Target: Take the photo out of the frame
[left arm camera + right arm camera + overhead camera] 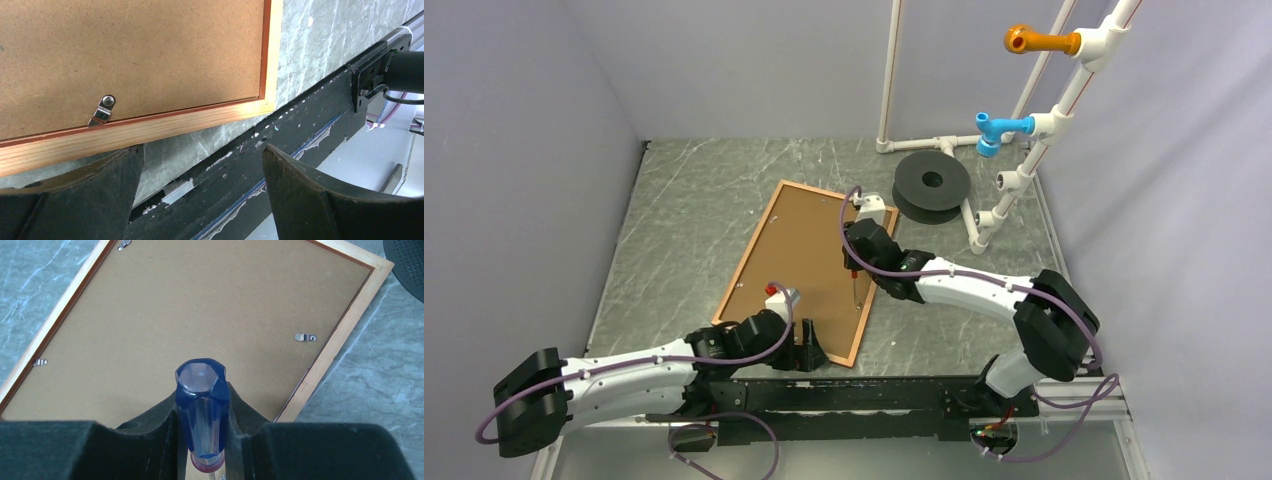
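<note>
Brown fibreboard is all you get to look at right now: the frame (748,250) is lying face down on the grey marbled tabletop (674,220), skewed so one short end points far and a bit right, the other near and a bit left. The backing panel (799,250) fills the whole opening, so the photo itself is hidden from every view. Little metal turn clips sit around the inner edge, one near the right rail (305,337), one by the left rail (40,362), and one on the near short rail (102,110). All of them reach in over the panel.

The right end effector (856,270) is clamped around a screwdriver (202,385) with a see-through blue handle and a red collar. It hangs over the right half of the panel with the shaft pointing down at it. I honestly can't tell whether the tip is touching the board.

The left end effector (201,150) is spread wide with nothing in it, sitting low at the near short rail close to the near right corner. One finger (90,190) sits right at the rail's outer edge; contact or not, hard to say.

Off to the far right there's a black spool (932,185) beside a white pipe rack (1024,150), right by the frame's far right corner.
</note>
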Robot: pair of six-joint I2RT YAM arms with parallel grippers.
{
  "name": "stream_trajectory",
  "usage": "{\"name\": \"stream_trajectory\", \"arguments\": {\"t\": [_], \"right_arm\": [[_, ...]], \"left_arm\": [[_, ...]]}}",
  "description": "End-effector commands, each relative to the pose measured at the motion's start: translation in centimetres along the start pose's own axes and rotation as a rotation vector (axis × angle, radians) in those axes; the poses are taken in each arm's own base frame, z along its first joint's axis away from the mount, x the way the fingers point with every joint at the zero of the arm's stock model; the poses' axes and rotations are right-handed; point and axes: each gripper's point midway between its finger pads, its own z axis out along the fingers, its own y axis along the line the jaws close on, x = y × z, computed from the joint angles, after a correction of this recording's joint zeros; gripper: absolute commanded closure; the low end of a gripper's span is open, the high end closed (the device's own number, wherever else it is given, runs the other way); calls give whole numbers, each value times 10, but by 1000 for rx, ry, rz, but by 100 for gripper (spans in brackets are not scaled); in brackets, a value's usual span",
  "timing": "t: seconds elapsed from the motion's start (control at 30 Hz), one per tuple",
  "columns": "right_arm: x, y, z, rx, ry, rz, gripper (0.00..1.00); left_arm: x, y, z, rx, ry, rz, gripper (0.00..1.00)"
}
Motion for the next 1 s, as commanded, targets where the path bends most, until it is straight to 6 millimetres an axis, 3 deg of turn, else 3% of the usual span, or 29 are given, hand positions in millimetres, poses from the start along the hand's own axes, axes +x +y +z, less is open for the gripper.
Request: {"name": "stream_trajectory", "arguments": {"t": [0.0, 0.13, 0.37, 0.53, 0.7, 0.8, 0.9, 0.97], "right_arm": [[-32, 18, 0, -42, -74, 19, 100], [-40, 30, -18, -123, -49, 68, 100], [-40, 61, -74, -399, 61, 290, 100], [-44, 75, -106, -545, 71, 438, 100], [-36, 82, -120, -623, 109, 509, 100], [-29, 83, -126, -660, 130, 540, 100], [-23, 81, -133, -679, 139, 552, 100], [-22, 76, -138, -673, 137, 530, 100]], "left_arm": [[-11, -15, -5, 23, -19, 17, 8], [-26, -36, -17, 114, -74, 45, 8], [-72, -90, -43, 331, -275, 82, 6], [-90, -99, -38, 304, -316, 102, 7], [-98, -121, -38, 379, -330, 125, 13], [-98, -126, -35, 393, -325, 138, 27], [-97, -126, -33, 395, -318, 156, 58], [-95, -123, -32, 393, -306, 177, 83]]}}
